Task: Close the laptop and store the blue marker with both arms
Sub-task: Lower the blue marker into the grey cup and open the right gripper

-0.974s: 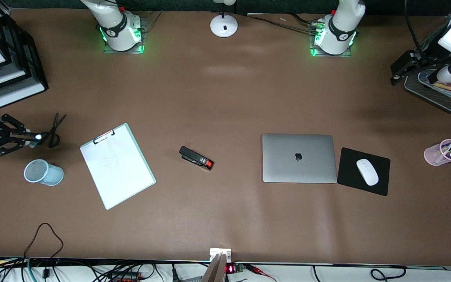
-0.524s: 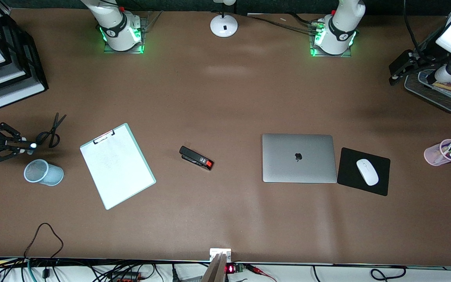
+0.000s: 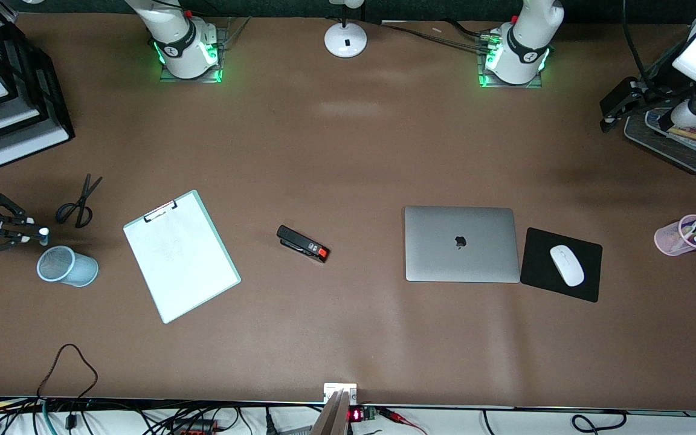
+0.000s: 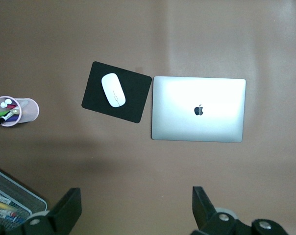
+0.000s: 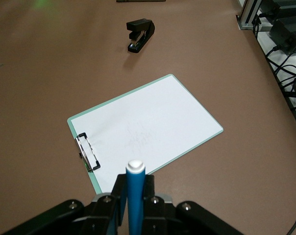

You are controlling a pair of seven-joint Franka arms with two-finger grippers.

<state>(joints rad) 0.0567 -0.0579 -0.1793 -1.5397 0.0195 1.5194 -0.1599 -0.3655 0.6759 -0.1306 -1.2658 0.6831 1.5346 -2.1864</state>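
brown desk (image 3: 348, 151) carried the laptop (image 3: 461, 244), lid already down, toward the left arm's end. the right gripper (image 3: 34, 231) had its fingers clamped on the blue marker (image 5: 135, 196), its long axis steep, whitish tip just above the mesh cup (image 3: 67, 266). the left gripper (image 4: 135, 210) hovered over bare desk beside a wire tray (image 3: 674, 142), fingers wide.

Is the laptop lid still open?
No, the laptop lies flat on the table with its lid shut, logo facing up, beside the black mousepad.
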